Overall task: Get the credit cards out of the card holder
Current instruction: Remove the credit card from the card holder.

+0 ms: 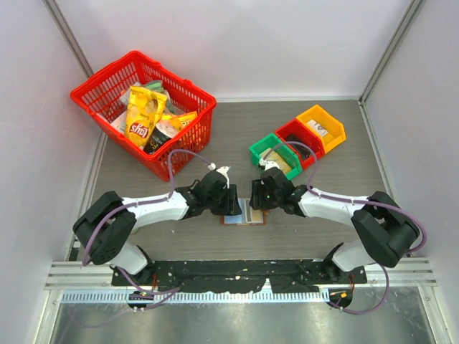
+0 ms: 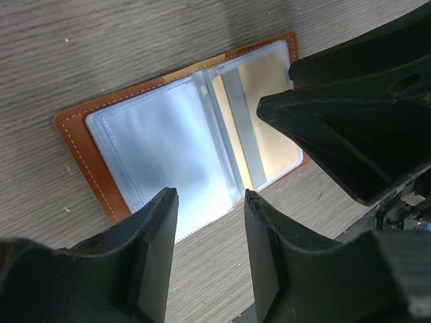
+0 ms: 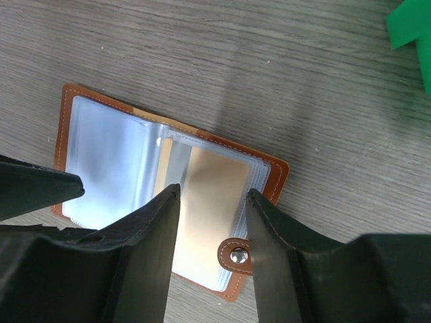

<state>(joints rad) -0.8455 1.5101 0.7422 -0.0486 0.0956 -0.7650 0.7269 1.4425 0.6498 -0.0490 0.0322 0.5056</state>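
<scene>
The card holder [image 1: 245, 215] lies open on the table between my two grippers, brown leather rim around pale blue-grey sleeves. In the left wrist view the card holder [image 2: 161, 145] shows one tan credit card [image 2: 269, 114] in its right sleeve. My left gripper [image 2: 211, 202] hangs open over the holder's near edge, nothing between its fingers [image 2: 158, 256]. My right gripper [image 3: 213, 195] is open too, straddling the same credit card [image 3: 209, 208] beside the snap tab [image 3: 236, 254]. From above, the left gripper [image 1: 233, 208] and right gripper [image 1: 259, 201] nearly meet over the holder.
A red basket [image 1: 179, 77] holding yellow snack bags [image 1: 142, 118] stands at the back left. Green [image 1: 259, 148], red [image 1: 290, 129] and orange [image 1: 331, 118] bins sit in a row at the back right. The green bin's corner [image 3: 411, 33] shows in the right wrist view.
</scene>
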